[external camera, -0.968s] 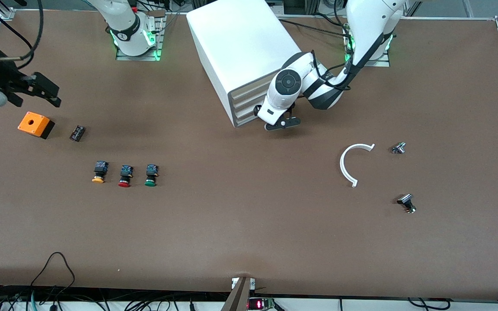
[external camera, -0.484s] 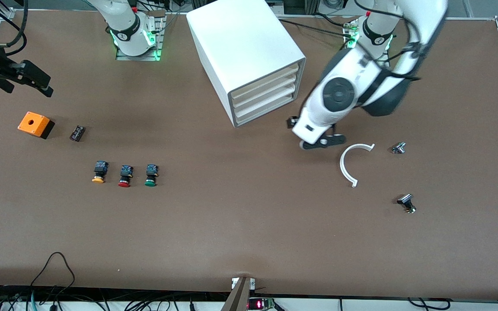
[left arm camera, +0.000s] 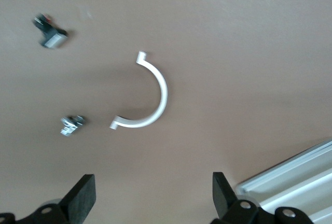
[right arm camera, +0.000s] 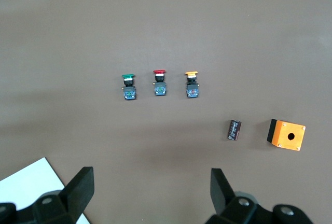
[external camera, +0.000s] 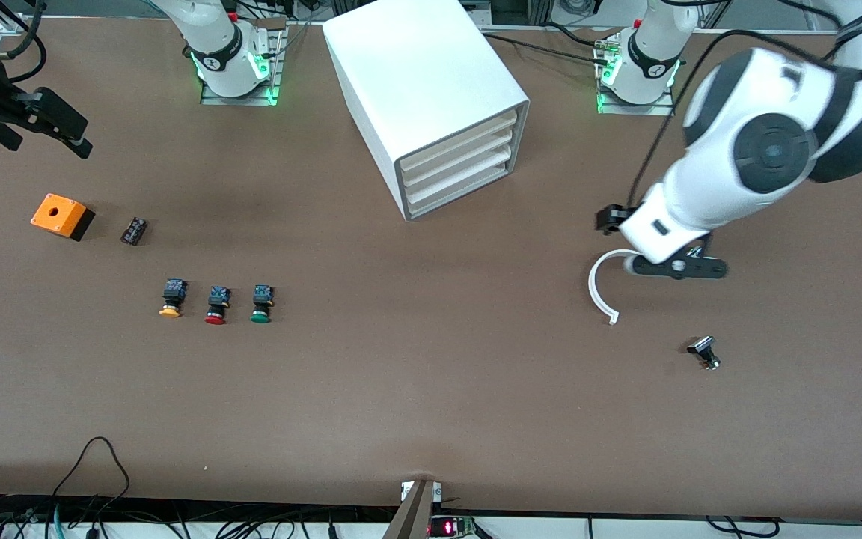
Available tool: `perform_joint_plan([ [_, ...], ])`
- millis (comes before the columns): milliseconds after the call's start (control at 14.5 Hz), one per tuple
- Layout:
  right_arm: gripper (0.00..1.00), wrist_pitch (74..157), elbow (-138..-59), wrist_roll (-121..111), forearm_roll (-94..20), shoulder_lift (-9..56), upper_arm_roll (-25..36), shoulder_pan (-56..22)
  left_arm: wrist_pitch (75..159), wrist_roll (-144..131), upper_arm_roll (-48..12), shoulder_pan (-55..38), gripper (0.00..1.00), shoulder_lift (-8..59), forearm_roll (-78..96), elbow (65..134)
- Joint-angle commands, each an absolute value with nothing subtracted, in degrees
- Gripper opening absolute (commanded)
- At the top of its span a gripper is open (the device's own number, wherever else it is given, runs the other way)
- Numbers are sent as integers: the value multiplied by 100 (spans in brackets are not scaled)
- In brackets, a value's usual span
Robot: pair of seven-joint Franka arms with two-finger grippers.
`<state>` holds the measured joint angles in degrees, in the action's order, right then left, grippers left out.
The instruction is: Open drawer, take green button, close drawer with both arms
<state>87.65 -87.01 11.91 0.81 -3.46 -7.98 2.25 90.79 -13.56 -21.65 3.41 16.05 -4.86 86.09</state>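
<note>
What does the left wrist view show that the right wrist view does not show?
Only the left wrist view shows the white curved piece, two small metal parts beside it, and the cabinet's drawer fronts, all shut.

Only the right wrist view shows the green button in a row with the red button and yellow button, plus a small black part and an orange box.

Both show the brown table, and each its own open claw: left claw, right claw.

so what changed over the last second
The left gripper swung from the big white cabinet's lowest drawer to above the white curved handle, holding nothing. The right gripper rose slightly. The drawers remain shut; the green-capped push button stayed put.
</note>
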Motion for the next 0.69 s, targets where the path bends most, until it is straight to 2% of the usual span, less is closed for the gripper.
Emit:
perform_joint_plan([
  [0,99,8605,-8351,1257,114,-159,-879,299,8842,-355,-1541,325,99,1074,-475,8710],
  [207,99,8596,-8297,1257,105,-114,-870,299,8842,543,-636,211,99,670,-11,8920],
  [346,99,8604,-8297,1266,114,-114,-879,299,9025,597,-125,89,99,126,509,9463],
  [484,99,8604,-8297,1257,114,-106,-879,299,9997,536,-70,9,99,-445,283,10209],
  [622,99,8604,-8297,1248,114,-105,-870,316,10012,536,-62,-70,99,-685,158,10450],
])
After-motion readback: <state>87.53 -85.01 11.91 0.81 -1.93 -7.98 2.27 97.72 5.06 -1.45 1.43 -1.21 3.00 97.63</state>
